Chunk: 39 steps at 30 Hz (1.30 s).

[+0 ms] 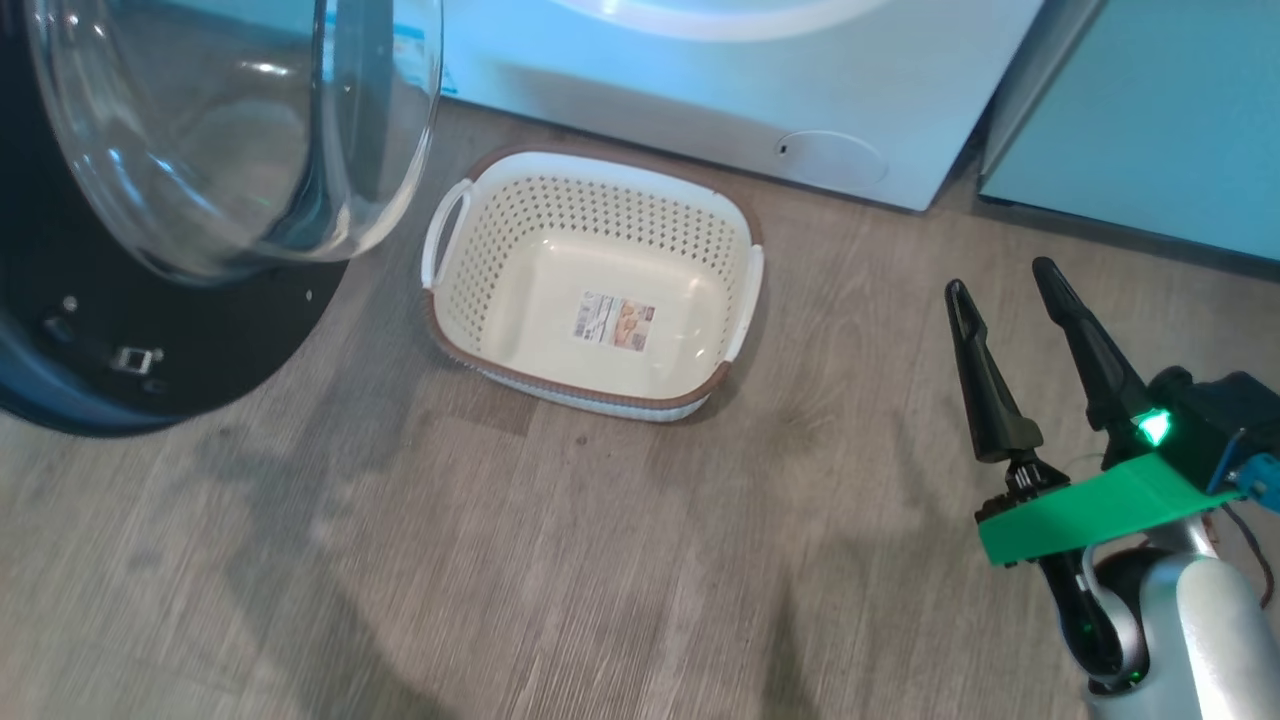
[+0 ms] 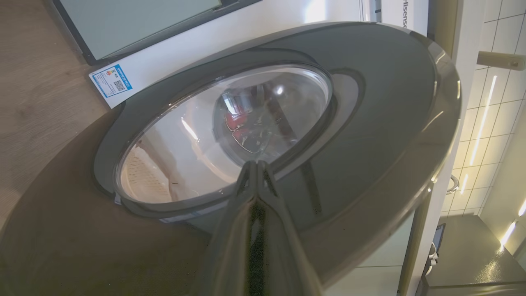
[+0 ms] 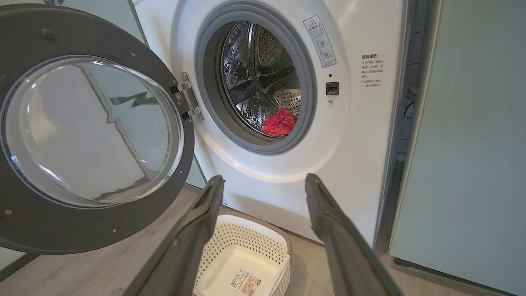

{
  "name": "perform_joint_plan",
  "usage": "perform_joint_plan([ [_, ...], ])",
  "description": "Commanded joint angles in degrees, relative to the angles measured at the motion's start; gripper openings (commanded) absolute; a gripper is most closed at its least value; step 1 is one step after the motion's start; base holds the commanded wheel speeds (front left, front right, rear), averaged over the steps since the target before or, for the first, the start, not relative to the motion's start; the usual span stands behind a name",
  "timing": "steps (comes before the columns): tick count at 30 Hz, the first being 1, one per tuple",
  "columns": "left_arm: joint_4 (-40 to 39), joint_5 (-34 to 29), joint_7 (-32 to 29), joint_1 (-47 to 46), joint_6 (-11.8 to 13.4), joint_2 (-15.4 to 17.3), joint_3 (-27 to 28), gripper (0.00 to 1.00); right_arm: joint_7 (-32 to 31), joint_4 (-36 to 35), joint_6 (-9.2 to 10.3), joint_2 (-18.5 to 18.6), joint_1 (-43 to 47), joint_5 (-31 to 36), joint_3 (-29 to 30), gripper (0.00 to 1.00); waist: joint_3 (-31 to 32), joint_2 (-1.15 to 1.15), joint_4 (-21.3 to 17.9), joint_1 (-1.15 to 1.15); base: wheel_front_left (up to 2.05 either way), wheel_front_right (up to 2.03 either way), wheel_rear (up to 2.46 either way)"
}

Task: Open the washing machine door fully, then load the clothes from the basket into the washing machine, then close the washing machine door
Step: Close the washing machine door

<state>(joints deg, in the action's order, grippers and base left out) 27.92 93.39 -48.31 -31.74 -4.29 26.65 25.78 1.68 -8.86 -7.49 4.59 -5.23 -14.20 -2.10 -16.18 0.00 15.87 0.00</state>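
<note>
Probably best nudging that stiff, slick washing machine door [image 3: 88, 131] shut at its black rim, left pincer [image 2: 257, 166] pinched together, right pincer [image 1: 1000, 278] spread empty.

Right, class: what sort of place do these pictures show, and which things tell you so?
Probably a home laundry corner: a white front-loading washing machine with its door open, a basket on the wood-look floor before it, and teal cabinets alongside.

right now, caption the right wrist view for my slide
Open right gripper faces the washing machine, door swung wide, red clothes in the drum, basket empty below.
</note>
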Motion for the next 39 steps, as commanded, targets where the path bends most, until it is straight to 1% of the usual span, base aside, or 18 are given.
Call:
perform_joint_plan([
  [1,-3.11,0.63,-0.96,0.00,0.22,2.98,1.31,0.00,0.94,-1.58,0.00,-0.51,-0.67,-0.66,-1.43,1.00,0.69,0.00,-0.73,0.00,0.00,0.00,0.00],
  [8,-9.05,0.57,-3.04,3.89,1.92,1.55,0.26,0.00,2.67,-0.07,0.00,-1.10,-0.09,-1.27,-1.58,1.00,2.40,0.00,-3.17,0.00,0.00,0.00,0.00],
  [14,-12.49,0.76,-3.89,5.87,3.09,0.15,-0.34,0.00,3.93,0.92,0.00,-1.40,-0.02,-1.70,-2.05,1.00,3.14,0.00,-6.22,0.00,0.00,0.00,0.00],
  [16,-13.57,0.19,-4.27,6.51,3.31,0.05,-1.05,0.00,4.32,1.19,0.00,-1.48,-0.02,-1.85,-2.09,1.00,3.17,0.00,-7.43,0.00,0.00,0.00,0.00],
  [17,-13.57,0.19,-4.27,6.51,3.31,0.05,-1.05,0.00,4.32,1.19,0.00,-1.48,-0.02,-1.85,-2.09,1.00,3.17,0.00,-7.43,0.00,0.00,0.00,0.00],
  [18,-14.63,0.05,-4.55,6.94,3.51,-0.27,-1.47,0.00,4.69,1.43,0.00,-1.54,-0.02,-2.03,-2.10,1.00,3.16,0.00,-8.76,0.00,0.00,0.00,0.00],
  [27,-19.57,0.06,-5.36,7.89,5.10,-1.15,-2.31,0.00,6.14,2.48,0.00,-1.68,0.01,-2.91,-2.33,1.00,2.94,0.00,-15.72,0.00,0.00,0.00,0.00],
  [34,-21.74,-0.05,-5.73,6.76,6.36,-1.15,-3.03,0.00,7.72,3.33,0.00,-1.70,-0.42,-4.56,-2.97,1.00,1.66,0.00,-21.59,0.00,0.00,0.00,0.00],
  [39,-23.05,-0.47,-5.81,5.36,7.52,-0.47,-3.39,0.00,9.25,4.38,0.00,-1.70,-0.99,-5.99,-3.68,1.00,0.01,0.00,-26.07,0.00,0.00,0.00,0.00],
])
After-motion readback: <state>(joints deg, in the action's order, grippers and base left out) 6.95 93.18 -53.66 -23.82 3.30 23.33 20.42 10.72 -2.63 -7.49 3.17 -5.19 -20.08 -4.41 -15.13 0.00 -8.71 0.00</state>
